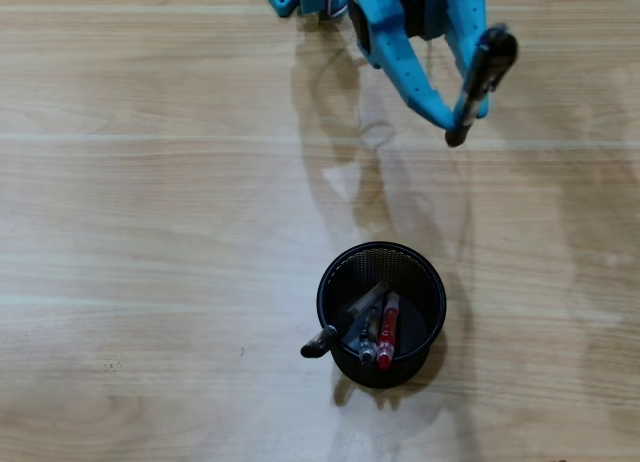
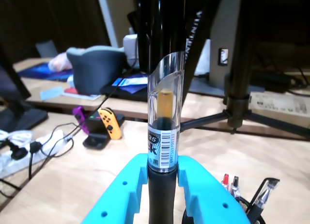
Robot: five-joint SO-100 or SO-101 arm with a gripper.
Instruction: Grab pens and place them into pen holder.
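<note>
The blue gripper [image 1: 462, 112] pinched a black-and-clear pen [image 2: 163, 136] near the table's [image 1: 150, 232] far edge, well apart from the mesh pen holder [image 1: 381, 313].

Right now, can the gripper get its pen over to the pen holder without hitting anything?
Probably yes. The gripper is shut on a black and clear pen, and the overhead view shows only bare table between it and the pen holder. Three pens already lean inside, but much of the mouth stays open.

Blue hand [image 1: 462, 122], black-and-clear pen [image 2: 163, 136], black mesh pen holder [image 1: 428, 282], red pen [image 1: 388, 328].
</note>
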